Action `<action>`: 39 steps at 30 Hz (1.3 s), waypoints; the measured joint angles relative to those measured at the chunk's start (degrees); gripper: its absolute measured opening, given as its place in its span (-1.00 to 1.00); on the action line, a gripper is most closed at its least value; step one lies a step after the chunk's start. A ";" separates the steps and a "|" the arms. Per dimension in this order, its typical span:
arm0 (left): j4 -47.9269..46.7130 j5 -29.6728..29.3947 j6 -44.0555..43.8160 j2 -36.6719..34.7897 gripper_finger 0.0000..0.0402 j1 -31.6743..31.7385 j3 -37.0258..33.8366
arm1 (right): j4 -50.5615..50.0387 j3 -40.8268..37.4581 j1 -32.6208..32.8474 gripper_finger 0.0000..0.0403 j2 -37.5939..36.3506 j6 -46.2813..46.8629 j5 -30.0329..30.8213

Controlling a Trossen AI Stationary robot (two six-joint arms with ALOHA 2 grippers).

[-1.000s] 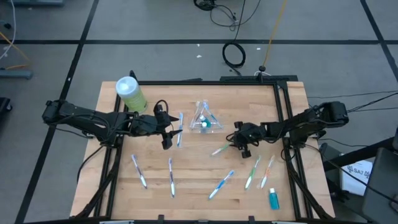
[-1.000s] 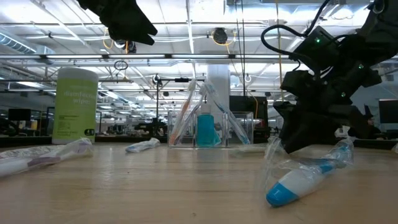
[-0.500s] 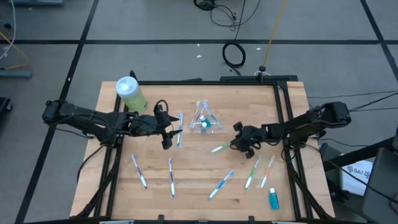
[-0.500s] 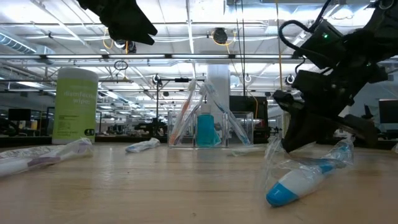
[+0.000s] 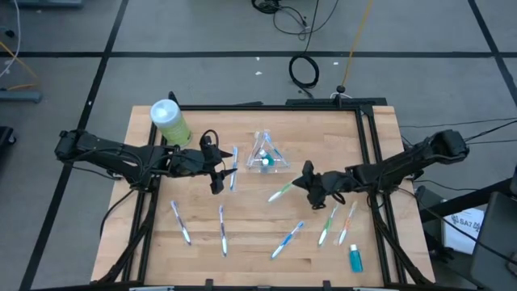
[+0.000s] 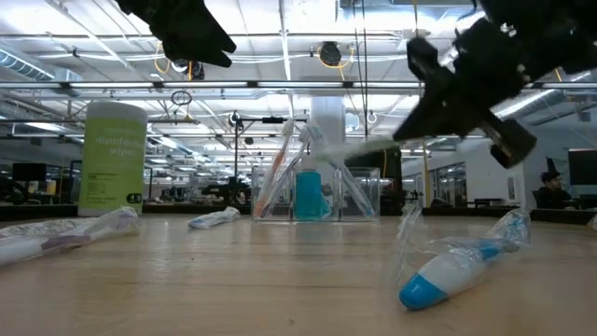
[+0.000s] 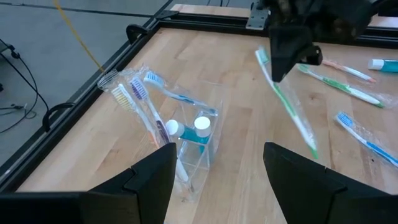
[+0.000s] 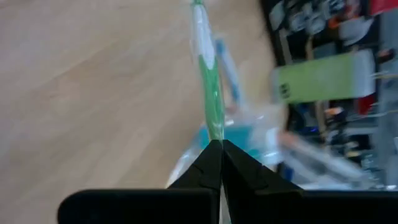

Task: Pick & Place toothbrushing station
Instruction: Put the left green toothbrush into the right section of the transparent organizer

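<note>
Near the bench's middle, the right gripper [image 5: 305,179] pinches a green toothbrush [image 5: 282,192] whose long axis points past the clear cup [image 5: 265,155], while the left gripper [image 5: 216,166] waits, fingers spread.

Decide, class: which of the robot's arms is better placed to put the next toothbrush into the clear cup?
Probably the right. The right gripper is shut on the green toothbrush, lifted off the table beside the clear cup. The left gripper hangs open and empty on the cup's other side.

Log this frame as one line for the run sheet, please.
right claw: shut on green toothbrush, lifted | left claw: open, waiting by clear cup | other toothbrushes on table
</note>
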 joint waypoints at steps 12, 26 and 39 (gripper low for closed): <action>0.83 0.08 -0.02 -0.01 0.22 0.00 0.00 | -28.89 17.19 0.28 -1.00 -0.28 -13.74 16.10; 0.83 0.13 0.07 0.00 0.22 0.00 0.00 | -32.15 22.60 -5.03 -1.00 -0.41 -38.22 32.67; 0.81 0.10 0.05 0.02 0.23 0.00 0.00 | -39.26 22.60 -5.37 -1.00 -0.44 -34.32 25.45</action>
